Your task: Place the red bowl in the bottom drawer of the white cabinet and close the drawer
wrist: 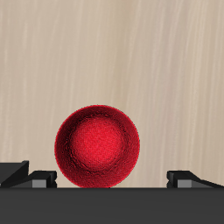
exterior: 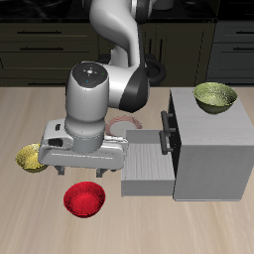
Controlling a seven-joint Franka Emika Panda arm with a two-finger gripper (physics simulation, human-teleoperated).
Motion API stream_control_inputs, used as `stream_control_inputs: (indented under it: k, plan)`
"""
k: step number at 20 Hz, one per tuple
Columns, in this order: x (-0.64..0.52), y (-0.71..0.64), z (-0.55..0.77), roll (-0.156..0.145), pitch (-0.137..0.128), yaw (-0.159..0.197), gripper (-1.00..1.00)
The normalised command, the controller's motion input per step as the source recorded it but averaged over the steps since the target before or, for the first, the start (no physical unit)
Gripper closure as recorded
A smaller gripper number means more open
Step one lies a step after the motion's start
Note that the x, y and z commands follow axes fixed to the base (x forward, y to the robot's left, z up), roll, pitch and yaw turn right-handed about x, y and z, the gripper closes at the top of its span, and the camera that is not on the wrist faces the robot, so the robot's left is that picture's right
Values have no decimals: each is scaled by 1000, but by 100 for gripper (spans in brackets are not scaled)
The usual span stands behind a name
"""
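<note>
Reaching for the red bowl (exterior: 84, 199), which sits on the table near the front edge, beside the pulled-out bottom drawer (exterior: 147, 171) of the white cabinet (exterior: 210, 149). Hovering just above it: gripper (wrist: 112, 180), fingers spread wide, empty. Next, by judgement: descend over the rim, pinch, lift across into the drawer.

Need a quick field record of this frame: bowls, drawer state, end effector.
red bowl: on the table near its front edge, upright, empty
end effector: above the red bowl, fingers apart, not touching it
bottom drawer: pulled out, nothing seen inside
white cabinet: beside the arm, upper drawers shut
olive-green bowl: on the cabinet top
yellow bowl: on the table, partly behind the end effector
</note>
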Motion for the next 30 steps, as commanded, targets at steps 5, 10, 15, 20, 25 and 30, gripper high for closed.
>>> stream_control_inputs:
  k: [5, 10, 15, 20, 25, 30]
  plan:
    - [9, -44, -273, -12, 14, -5, -100]
    - [-35, -178, -148, -27, 14, -16, -100]
    - [-55, -84, -180, -6, 9, -2, -100]
    - [-71, -49, -289, 1, 14, -2, -100]
    - [-29, -62, -222, -11, 24, 2, -100]
    - [-1, -15, -228, 3, 25, -14, -100]
